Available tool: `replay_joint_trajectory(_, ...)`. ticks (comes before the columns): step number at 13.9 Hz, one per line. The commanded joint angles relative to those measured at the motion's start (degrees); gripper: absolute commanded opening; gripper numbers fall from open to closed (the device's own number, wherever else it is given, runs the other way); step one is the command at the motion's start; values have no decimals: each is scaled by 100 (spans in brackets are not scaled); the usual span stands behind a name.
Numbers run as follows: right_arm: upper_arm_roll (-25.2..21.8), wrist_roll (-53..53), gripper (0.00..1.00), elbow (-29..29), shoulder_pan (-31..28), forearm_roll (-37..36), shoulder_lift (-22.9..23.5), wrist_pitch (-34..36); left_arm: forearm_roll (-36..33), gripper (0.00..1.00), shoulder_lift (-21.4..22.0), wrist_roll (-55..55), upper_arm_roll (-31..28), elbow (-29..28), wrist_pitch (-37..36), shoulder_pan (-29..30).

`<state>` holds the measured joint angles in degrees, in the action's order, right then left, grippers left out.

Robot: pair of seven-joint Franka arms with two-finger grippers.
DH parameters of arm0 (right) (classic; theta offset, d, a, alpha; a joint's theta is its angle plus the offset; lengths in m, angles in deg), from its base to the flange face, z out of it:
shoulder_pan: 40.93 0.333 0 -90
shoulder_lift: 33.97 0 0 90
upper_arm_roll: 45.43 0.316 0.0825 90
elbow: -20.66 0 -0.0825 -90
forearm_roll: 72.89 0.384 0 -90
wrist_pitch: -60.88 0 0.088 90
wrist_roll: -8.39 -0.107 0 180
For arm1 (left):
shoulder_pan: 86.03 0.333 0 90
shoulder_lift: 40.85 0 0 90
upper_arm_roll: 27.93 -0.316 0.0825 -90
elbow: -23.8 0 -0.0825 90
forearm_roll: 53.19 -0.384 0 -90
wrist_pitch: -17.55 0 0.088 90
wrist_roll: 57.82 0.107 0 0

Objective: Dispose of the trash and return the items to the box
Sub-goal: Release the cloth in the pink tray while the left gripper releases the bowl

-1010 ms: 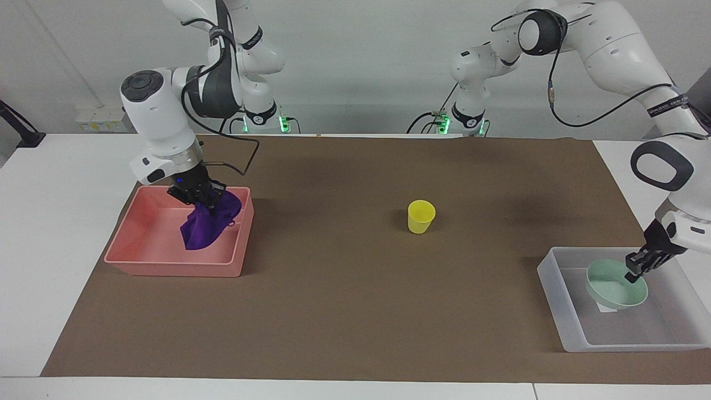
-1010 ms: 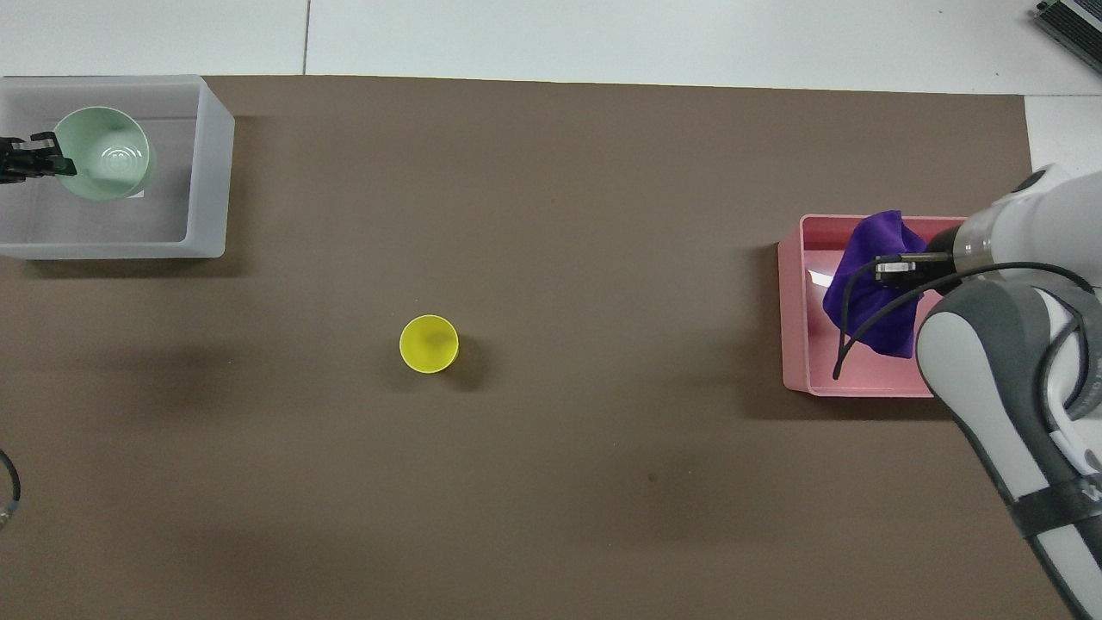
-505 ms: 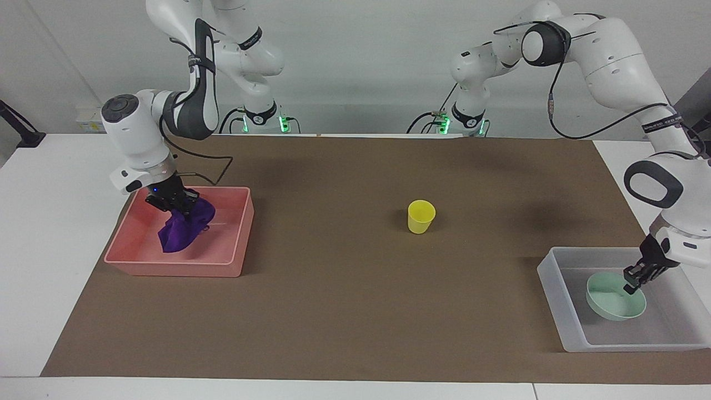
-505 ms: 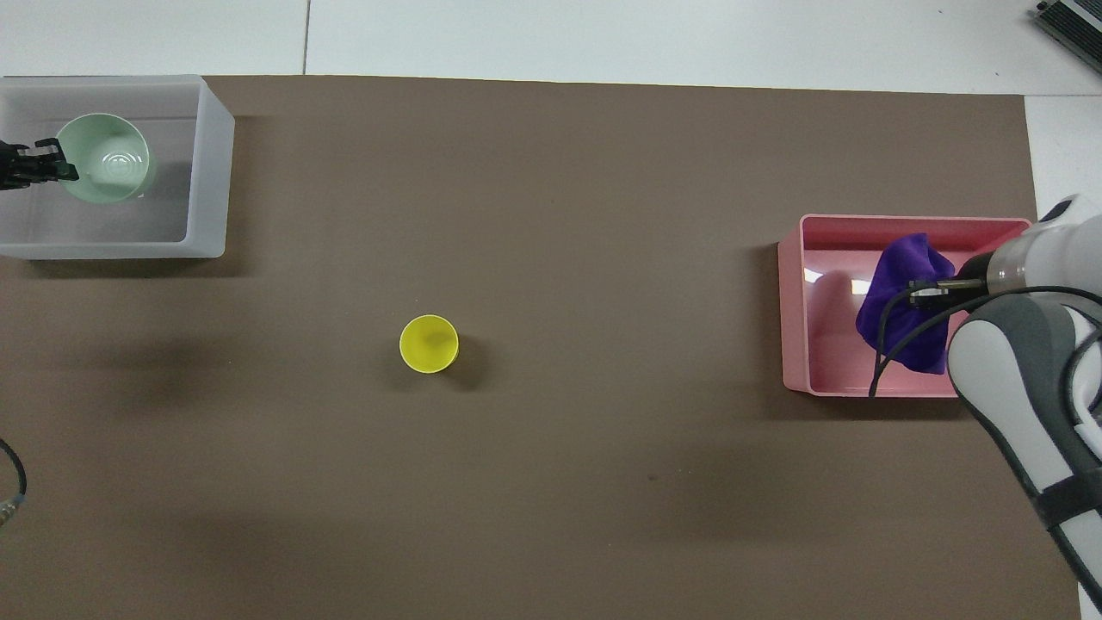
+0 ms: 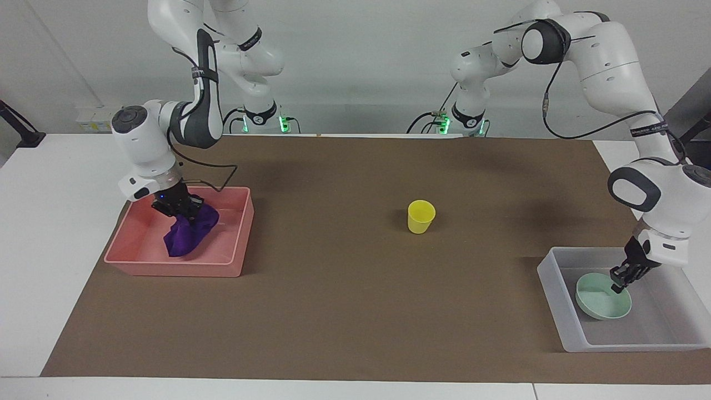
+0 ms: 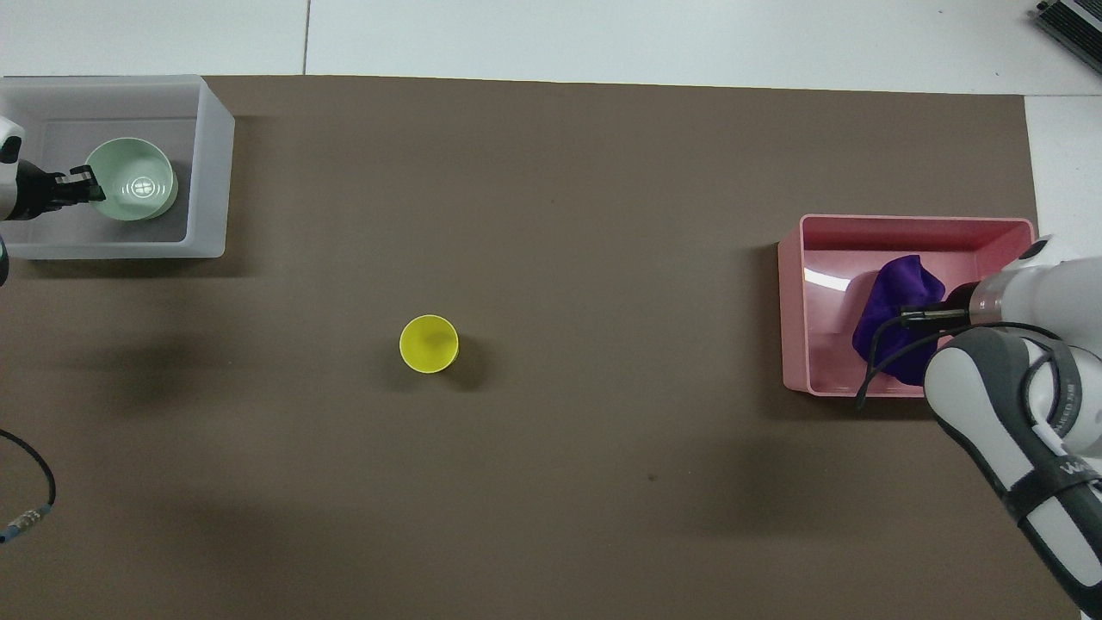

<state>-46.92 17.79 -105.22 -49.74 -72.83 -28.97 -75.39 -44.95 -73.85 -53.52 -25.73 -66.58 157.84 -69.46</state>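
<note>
Lowering both loads over the last second, we now have the purple cloth (image 5: 189,234) resting in the pink tray (image 5: 233,261), the right gripper (image 5: 179,208) clamped on it; our left gripper (image 5: 621,283) pinches the green bowl (image 5: 600,300)'s rim, bowl down inside the box (image 5: 561,311); releases come next; the yellow cup (image 5: 421,216) waits mid-table.

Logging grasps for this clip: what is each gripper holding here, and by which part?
The left gripper pinches the green bowl by its rim, in the translucent bin. The right gripper holds the purple cloth by its top folds, in the pink tray.
</note>
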Motion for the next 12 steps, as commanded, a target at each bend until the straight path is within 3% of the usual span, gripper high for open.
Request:
replay_joint_trajectory(1, 69, -149, 79, -51, -33, 12, -25, -94, -16, 72, 188, 62, 9, -226, 60, 22)
replay_joint_trajectory(2, 69, -150, 93, -34, -24, 20, -34, -85, -94, 81, 206, 62, 9, -182, 51, 4)
replay_joint_trajectory(3, 78, -167, 99, 10, -24, 20, -51, -50, -182, 81, 310, 62, 9, -164, -53, -13)
replay_joint_trajectory(5, 139, -167, 100, 150, -15, 12, -235, 195, -305, 85, 635, 62, 9, -173, -509, -110)
replay_joint_trajectory(7, 148, -228, 100, 466, -6, 12, -376, 800, -306, 100, 969, 54, 17, -243, -905, -285)
replay_joint_trajectory(10, 157, -649, 100, 958, 222, 3, -587, 1644, -306, 100, 1557, 36, 9, -479, -1503, -741)
replay_joint_trajectory(12, 166, -1088, 100, 1248, 301, -6, -658, 2005, -315, 100, 2014, 19, 9, -944, -1732, -1075)
